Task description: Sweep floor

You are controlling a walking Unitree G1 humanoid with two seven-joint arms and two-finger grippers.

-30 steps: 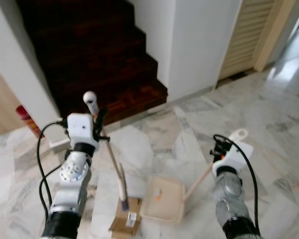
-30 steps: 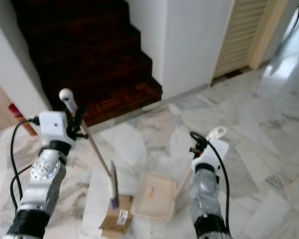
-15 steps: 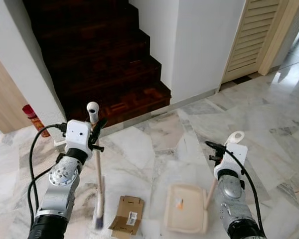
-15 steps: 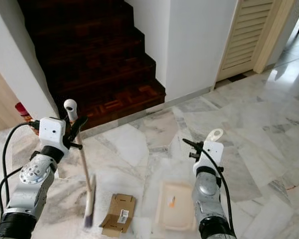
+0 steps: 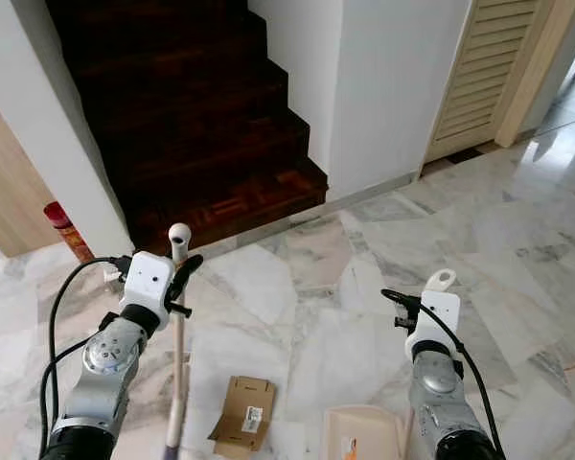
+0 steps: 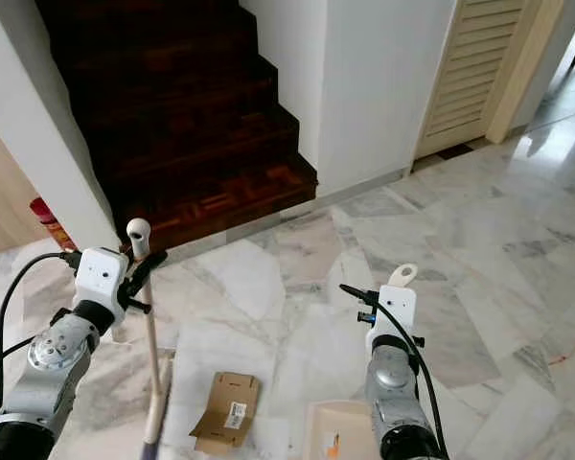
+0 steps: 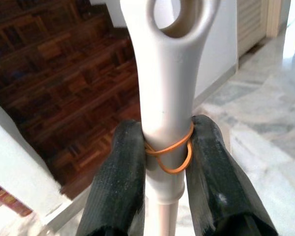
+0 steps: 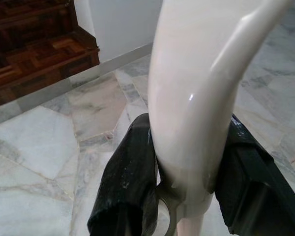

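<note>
Left eye view, from the left: the left gripper (image 5: 180, 278) is clamped on the broom (image 5: 178, 331), which stands nearly upright on the marble floor (image 5: 307, 287). Just beside it lies a flattened cardboard box (image 5: 243, 418). Farther right sits the dustpan (image 5: 364, 436), its handle clenched in the right gripper (image 5: 424, 311). Dark wooden stairs (image 5: 192, 115) rise behind.

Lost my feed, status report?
Left gripper shut on cream broom handle. Right gripper shut on cream dustpan handle. Flattened brown cardboard piece on marble floor between broom and dustpan.
</note>
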